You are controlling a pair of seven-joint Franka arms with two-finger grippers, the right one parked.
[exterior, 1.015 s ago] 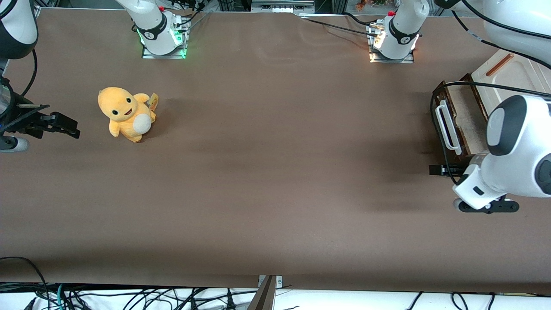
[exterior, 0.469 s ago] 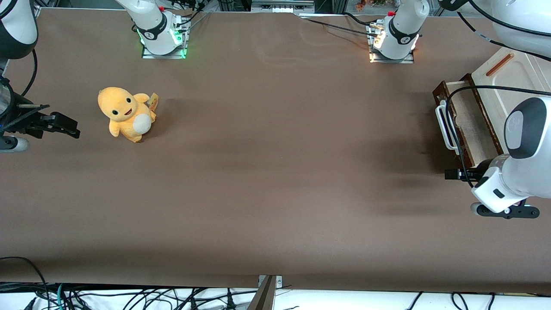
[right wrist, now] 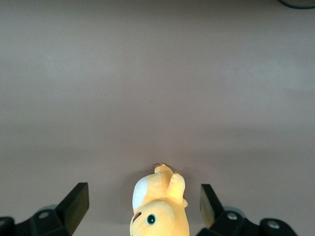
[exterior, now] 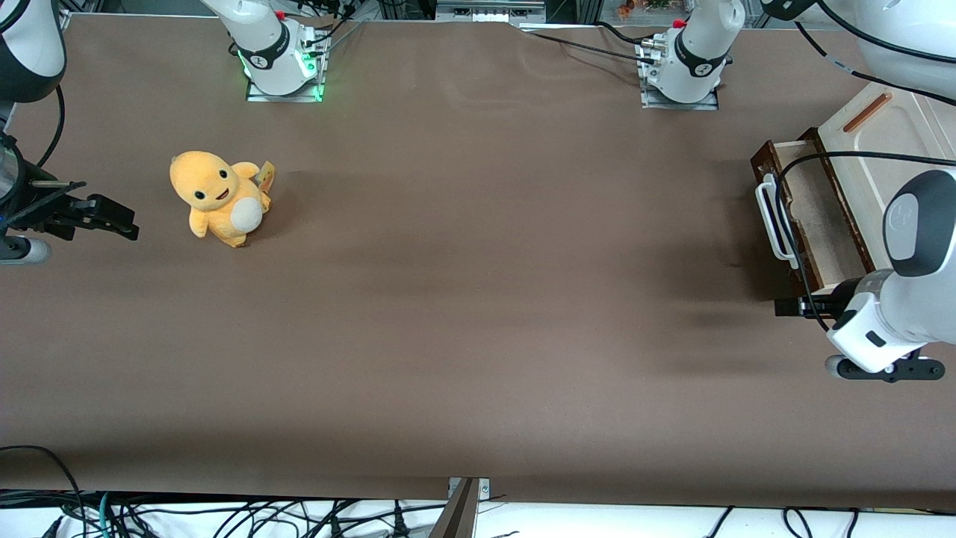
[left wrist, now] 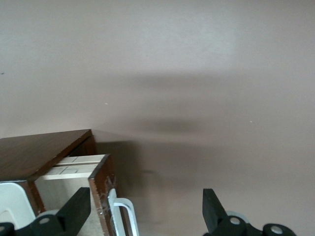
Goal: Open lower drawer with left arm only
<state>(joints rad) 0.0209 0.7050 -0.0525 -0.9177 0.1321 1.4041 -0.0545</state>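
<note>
The lower drawer stands pulled partly out of its cabinet at the working arm's end of the table, showing its pale inside. Its dark brown front carries a long white loop handle. My left arm's gripper hangs by the drawer's corner nearest the front camera. It is wide open with nothing held. In the left wrist view the handle lies between the two black fingers, closer to one, and touches neither.
The cabinet's cream panel with a small reddish-brown handle sits above the drawer. A yellow plush toy sits toward the parked arm's end. Both arm bases stand at the table's edge farthest from the front camera.
The left arm has drawn back toward its own end of the table, most of it in the first half second. The drawer has stayed pulled out.
</note>
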